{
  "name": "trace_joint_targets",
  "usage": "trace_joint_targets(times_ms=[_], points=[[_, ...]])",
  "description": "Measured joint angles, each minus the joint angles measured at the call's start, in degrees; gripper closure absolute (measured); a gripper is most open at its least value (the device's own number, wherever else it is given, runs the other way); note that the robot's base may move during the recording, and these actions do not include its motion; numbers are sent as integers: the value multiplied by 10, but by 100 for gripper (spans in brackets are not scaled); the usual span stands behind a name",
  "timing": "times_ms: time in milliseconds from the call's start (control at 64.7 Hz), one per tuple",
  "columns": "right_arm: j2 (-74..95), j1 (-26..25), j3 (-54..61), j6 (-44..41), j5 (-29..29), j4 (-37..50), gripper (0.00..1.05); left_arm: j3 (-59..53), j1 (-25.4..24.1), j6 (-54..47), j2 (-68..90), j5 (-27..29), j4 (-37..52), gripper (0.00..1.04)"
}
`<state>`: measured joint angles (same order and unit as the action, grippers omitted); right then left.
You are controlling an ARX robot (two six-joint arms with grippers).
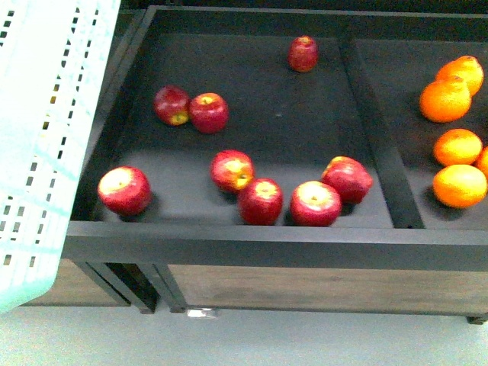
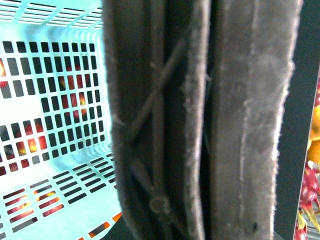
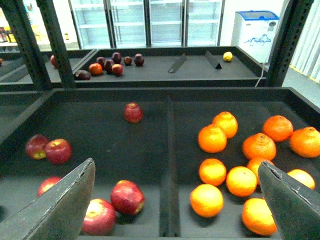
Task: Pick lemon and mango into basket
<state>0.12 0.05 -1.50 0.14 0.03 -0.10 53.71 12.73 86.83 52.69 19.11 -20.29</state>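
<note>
Eight red apples (image 1: 260, 200) lie in the tray (image 1: 229, 236); the basket (image 1: 46, 152) hangs at nine o'clock, tangerines (image 1: 457, 185) at three. The right gripper (image 3: 176, 165) gapes wide; the left gripper (image 2: 209, 125) pads press together. The lemon (image 3: 227, 56) sits on a far shelf (image 3: 155, 65)

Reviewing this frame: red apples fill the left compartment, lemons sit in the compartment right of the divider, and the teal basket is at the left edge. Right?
Not quite. The fruit right of the divider are orange tangerines, not lemons, as the front view shows. The red apples and the teal basket are as you say.
</note>
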Motion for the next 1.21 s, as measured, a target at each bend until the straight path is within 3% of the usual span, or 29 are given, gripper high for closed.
trace_joint_targets(times_ms=[1206], points=[[0,0,0,0,0,0,9,0,0,-2,1,2,0,90]])
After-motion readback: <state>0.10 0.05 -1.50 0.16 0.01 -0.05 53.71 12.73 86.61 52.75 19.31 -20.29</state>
